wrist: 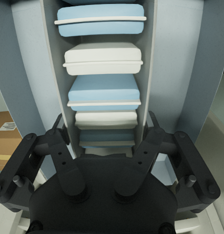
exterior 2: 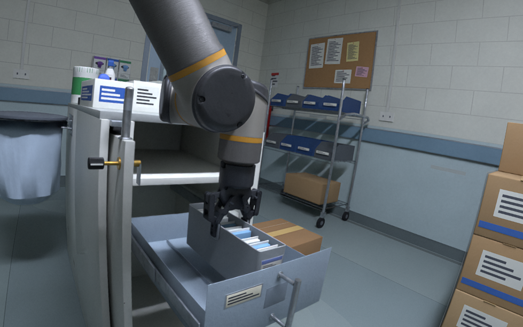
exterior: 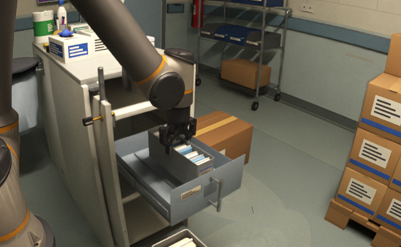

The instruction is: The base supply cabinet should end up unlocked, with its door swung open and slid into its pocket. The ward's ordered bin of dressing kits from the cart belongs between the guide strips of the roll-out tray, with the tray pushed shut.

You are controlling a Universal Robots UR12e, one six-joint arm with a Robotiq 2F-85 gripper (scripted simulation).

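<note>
The grey bin of dressing kits (exterior: 182, 157) (exterior 2: 235, 244) sits low in the pulled-out roll-out tray (exterior: 177, 175) (exterior 2: 222, 276), beside a raised guide strip (exterior 2: 184, 254). My gripper (exterior: 176, 136) (exterior 2: 232, 211) (wrist: 106, 128) is clamped across the bin's rear end, with the bin resting on the tray floor. Blue and white kits (wrist: 103, 90) stand in a row inside the bin. The cabinet (exterior: 77, 122) stands open, and a knobbed latch pin (exterior: 92, 120) (exterior 2: 102, 163) juts from its front edge.
An open bin (exterior: 179, 240) lies on the floor under the tray front. A taped cardboard box (exterior: 224, 132) sits just behind the tray. A wheeled wire cart (exterior: 241, 41) with bins stands along the far wall, and stacked boxes (exterior: 386, 141) fill the right side.
</note>
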